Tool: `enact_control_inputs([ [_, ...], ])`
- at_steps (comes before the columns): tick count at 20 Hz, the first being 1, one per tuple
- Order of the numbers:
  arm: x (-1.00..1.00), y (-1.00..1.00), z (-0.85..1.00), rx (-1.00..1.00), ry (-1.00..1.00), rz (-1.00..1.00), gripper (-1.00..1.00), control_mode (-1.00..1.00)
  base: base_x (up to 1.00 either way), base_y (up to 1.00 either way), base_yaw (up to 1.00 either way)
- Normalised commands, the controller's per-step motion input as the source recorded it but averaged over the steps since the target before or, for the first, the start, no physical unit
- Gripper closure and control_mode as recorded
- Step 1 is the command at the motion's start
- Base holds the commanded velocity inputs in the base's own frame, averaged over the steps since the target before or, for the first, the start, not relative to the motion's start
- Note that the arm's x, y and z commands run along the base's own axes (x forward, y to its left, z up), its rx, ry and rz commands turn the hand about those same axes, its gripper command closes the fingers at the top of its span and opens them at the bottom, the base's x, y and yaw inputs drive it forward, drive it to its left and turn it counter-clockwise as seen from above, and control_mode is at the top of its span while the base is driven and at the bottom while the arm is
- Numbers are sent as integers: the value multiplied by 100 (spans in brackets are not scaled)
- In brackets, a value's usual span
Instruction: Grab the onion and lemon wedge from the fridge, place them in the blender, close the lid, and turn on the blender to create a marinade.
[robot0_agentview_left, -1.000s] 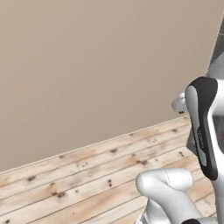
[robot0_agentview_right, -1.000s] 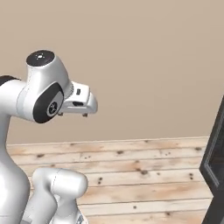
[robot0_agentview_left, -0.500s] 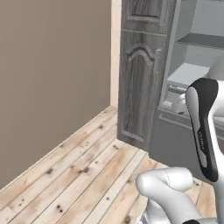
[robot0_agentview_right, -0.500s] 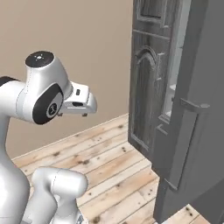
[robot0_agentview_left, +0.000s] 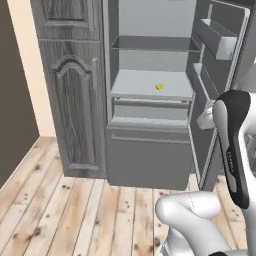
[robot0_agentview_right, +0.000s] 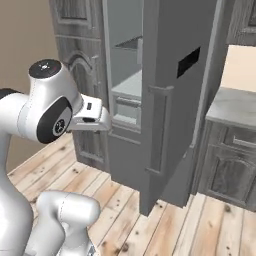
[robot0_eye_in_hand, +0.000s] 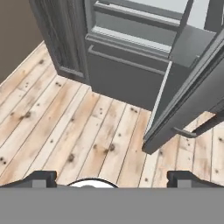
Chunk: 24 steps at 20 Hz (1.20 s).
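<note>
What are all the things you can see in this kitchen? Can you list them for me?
fridge: one, light grey, straight ahead, door swung open to the right
lemon wedge: one, bright yellow, on a pale shelf inside the fridge
fridge door: one, grey, standing open, with bins on its inner side
tall cabinet: one, dark carved wood grain, touching the fridge's left side
counter: one, pale grey top over dark cabinet fronts, right of the fridge
floor: one, light wooden planks, in front of everything
wall: one, beige, left of the tall cabinet
arm: one, white with dark joints, in front of the fridge
pincer: one, dark tips, open, holding nothing, above the floor
</note>
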Motion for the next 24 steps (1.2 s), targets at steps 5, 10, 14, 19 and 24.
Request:
enact_control_inputs([
  [5,0,0,0,0,0,0,-100,100,74,71,-56],
  [10,0,0,0,0,0,0,-100,100,28,100,-37],
  [14,0,0,0,0,0,0,-100,100,38,64,-21],
  [19,0,0,0,0,0,0,-100,100,60,32,-14],
  [24,0,0,0,0,0,0,-100,100,73,58,-23],
])
